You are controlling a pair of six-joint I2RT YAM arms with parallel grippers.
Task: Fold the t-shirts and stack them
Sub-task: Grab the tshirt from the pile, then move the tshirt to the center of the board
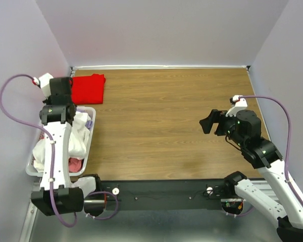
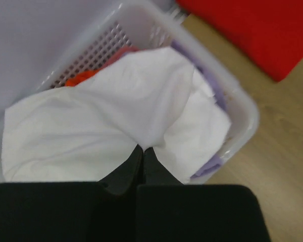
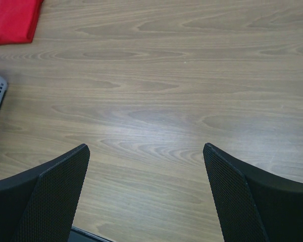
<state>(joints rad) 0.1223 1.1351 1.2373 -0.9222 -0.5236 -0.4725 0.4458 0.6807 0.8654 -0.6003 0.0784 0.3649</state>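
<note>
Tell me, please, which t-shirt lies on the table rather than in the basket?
The red t-shirt, far left on the table; the white t-shirt sits in the basket, pinched by the left hand.

LAUNDRY CORNER: A white slatted plastic laundry basket point(image 1: 91, 132) sits at the frame's left edge on a brown wood-grain desk point(image 1: 161, 126), enclosed by pale lilac walls point(image 1: 161, 30).

White arms point(image 1: 54, 151) have black joints point(image 1: 57, 113), purple cables point(image 1: 287, 118).
</note>
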